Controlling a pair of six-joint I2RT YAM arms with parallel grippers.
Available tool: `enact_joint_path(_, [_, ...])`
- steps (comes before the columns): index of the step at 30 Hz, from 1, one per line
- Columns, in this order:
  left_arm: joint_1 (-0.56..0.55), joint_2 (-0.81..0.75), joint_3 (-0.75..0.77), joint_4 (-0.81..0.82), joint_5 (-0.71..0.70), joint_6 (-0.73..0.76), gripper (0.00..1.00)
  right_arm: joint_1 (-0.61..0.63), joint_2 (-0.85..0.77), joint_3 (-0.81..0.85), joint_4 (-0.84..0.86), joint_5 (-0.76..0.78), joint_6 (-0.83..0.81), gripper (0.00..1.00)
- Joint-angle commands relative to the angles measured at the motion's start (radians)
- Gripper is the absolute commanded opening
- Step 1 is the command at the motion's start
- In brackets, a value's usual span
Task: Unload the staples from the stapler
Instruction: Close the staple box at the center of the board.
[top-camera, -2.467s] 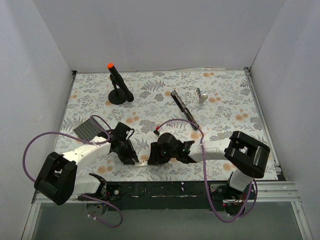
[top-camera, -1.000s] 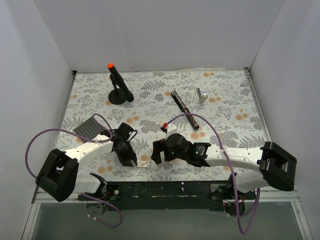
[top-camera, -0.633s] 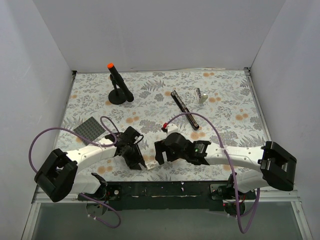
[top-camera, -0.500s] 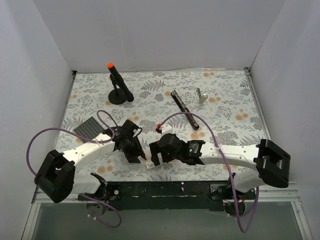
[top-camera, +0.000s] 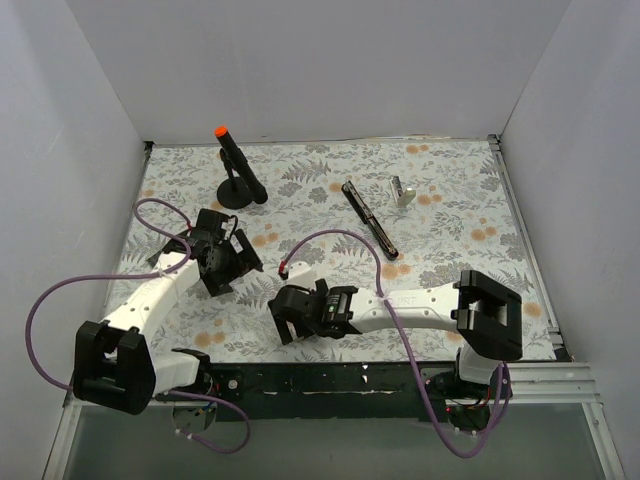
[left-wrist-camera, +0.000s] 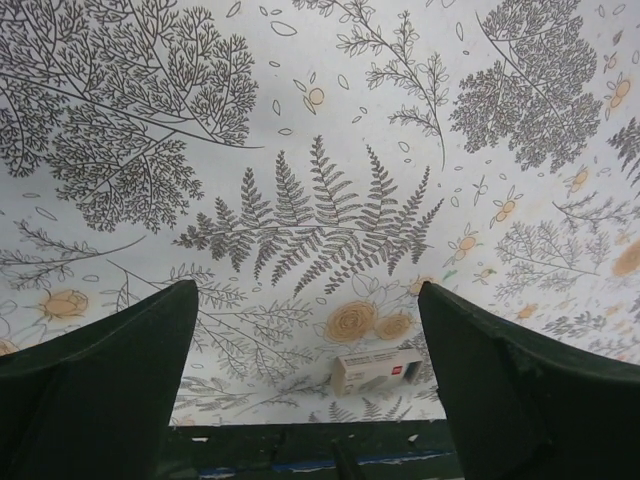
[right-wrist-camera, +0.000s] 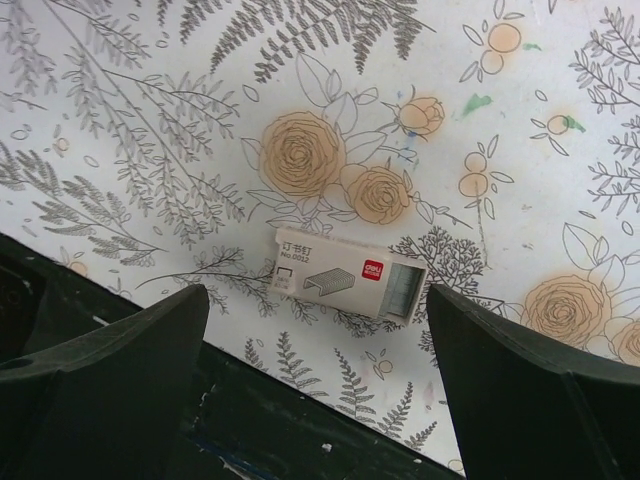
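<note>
the stapler (top-camera: 368, 220) lies near mid-desk, just behind the right arm – whether it is emptied i cannot tell; left gripper (left-wrist-camera: 308, 290) and right gripper (right-wrist-camera: 318, 290) gape empty, the right above a staple box (right-wrist-camera: 345, 285) at the near edge

The left arm (top-camera: 150, 295) reaches forward from its base at the near left, with the forearm angled up and to the right. The left gripper (top-camera: 225, 262) has its jaws wide apart, and the fingers (left-wrist-camera: 100, 380) hold nothing. The right arm (top-camera: 420, 300) lies across the front, its forearm running leftward past centre. The right gripper (top-camera: 285, 320) points left and sits low. Its jaws are spread wide and its fingers (right-wrist-camera: 110, 370) are empty. The grippers are apart, the left one further forward.
</note>
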Motion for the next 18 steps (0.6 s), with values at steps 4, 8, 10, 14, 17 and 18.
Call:
enact_joint_path(4, [0.004,-0.057,-0.033,0.027,-0.049,0.081,0.98,0.016,0.075,0.079,-0.120,0.078,0.076,0.98])
enact_joint_path(8, [0.005,-0.051,-0.041,0.041,-0.039,0.084,0.98,0.016,0.152,0.122,-0.160,0.074,0.092,0.98])
enact_joint_path(10, [0.005,-0.047,-0.040,0.034,-0.040,0.086,0.98,0.016,0.164,0.139,-0.172,0.075,0.096,0.98])
enact_joint_path(14, [0.004,-0.057,-0.043,0.039,-0.039,0.086,0.98,0.016,0.174,0.133,-0.163,0.075,0.098,0.98])
enact_joint_path(17, [0.004,-0.062,-0.043,0.040,-0.039,0.086,0.98,0.016,0.183,0.132,-0.160,0.066,0.099,0.98])
enact_joint_path(18, [0.004,-0.060,-0.043,0.039,-0.039,0.084,0.98,0.016,0.186,0.130,-0.158,0.063,0.099,0.98])
